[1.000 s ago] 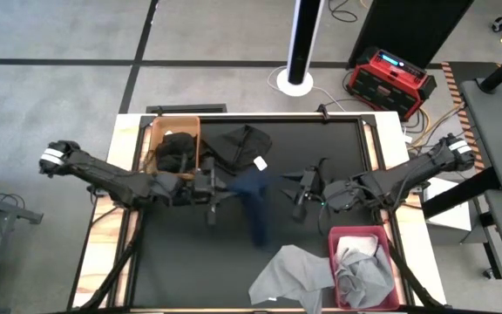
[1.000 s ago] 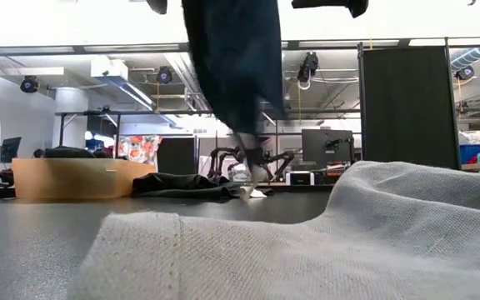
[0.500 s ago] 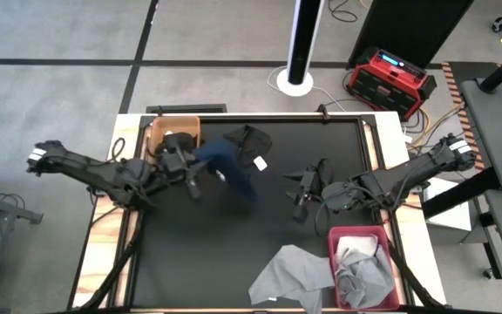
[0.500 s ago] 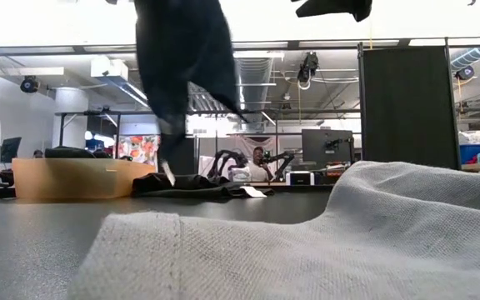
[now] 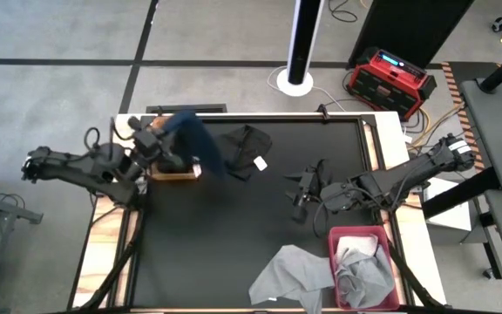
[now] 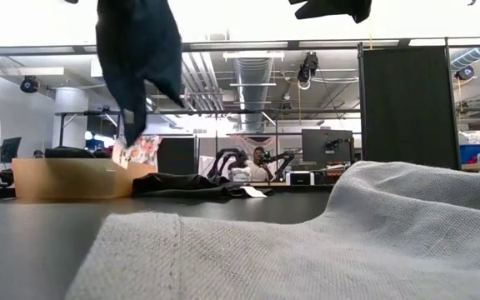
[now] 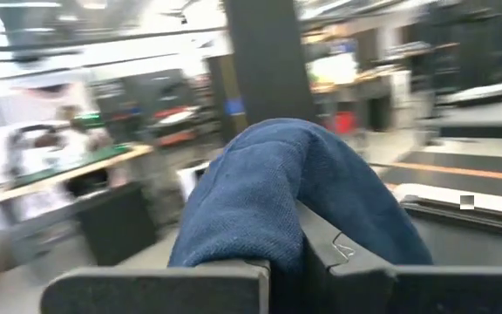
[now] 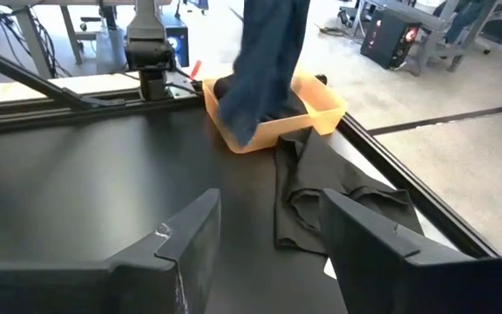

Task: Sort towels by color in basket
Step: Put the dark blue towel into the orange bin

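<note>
Your left gripper (image 5: 152,139) is clamped tight on the navy towel (image 5: 200,150), pinching a bunched fold near one end. In the left wrist view the blue cloth (image 7: 277,196) humps over the closed fingers, so the hold looks deep, not a thin edge. The rest of it hangs free over the orange basket (image 5: 174,174) at the far left corner of the tabletop (image 5: 234,235); the low view shows it dangling above the basket's wall (image 6: 65,177), a small white tag at its lowest tip.

Judge this cloth as light and fully limp. It drapes and swings, so the tail trails the gripper and could catch the basket rim or fall outside it. Terry pile gives friction; slipping seems unlikely while the fingers are closed.

Just beside the basket lies the black towel (image 5: 245,146), crumpled flat with a white tag showing. It will handle the same way: take a raised ridge or fold, not a flat patch, or you pinch only the top layer.

Your right gripper (image 5: 306,194) hangs over mid-tabletop, fingers partly apart and holding nothing. In its wrist view the two dark fingers (image 8: 190,240) frame bare surface, with the black towel ahead.

Near the right front, a grey towel (image 5: 291,275) spreads on the tabletop and touches the red basket (image 5: 354,235), which holds more grey cloth. That one is broad; grab a corner or bunch its middle.
</note>
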